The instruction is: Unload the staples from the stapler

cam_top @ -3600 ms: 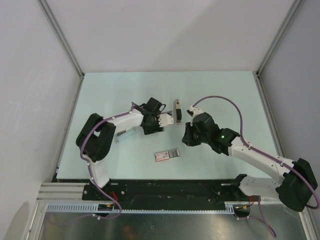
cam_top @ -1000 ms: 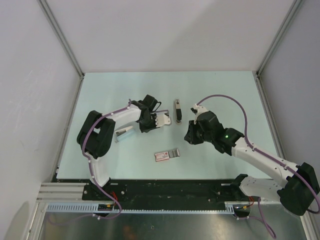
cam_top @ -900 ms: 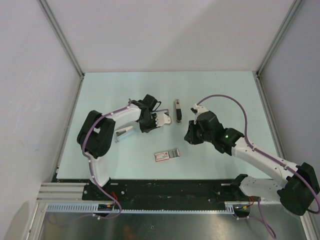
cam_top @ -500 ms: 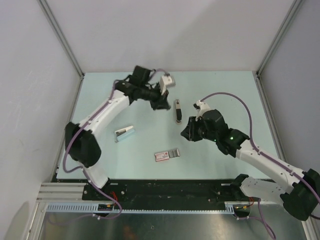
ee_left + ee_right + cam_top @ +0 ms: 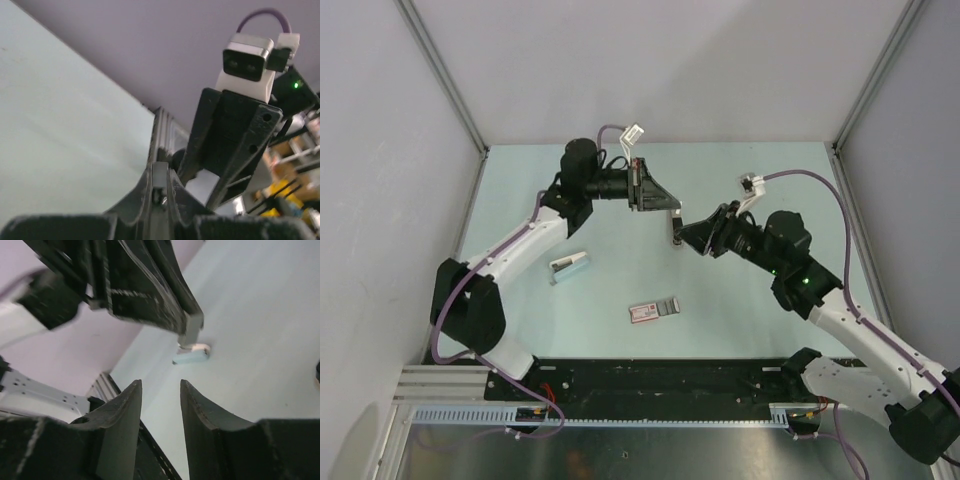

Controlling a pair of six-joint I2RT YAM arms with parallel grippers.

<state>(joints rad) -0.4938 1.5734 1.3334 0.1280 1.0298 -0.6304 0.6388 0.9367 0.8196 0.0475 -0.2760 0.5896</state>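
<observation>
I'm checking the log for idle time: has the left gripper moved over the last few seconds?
Yes. The left gripper has swung away from the stapler, toward the far edge of the table.

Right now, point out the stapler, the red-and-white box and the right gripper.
stapler [image 5: 568, 268], top view, middle of its body.
red-and-white box [image 5: 654, 311], top view, its middle.
right gripper [image 5: 159, 386], right wrist view, midway between fingertips.

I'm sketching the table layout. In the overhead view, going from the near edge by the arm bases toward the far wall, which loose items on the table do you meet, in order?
Red-and-white box → stapler → small dark object.
</observation>
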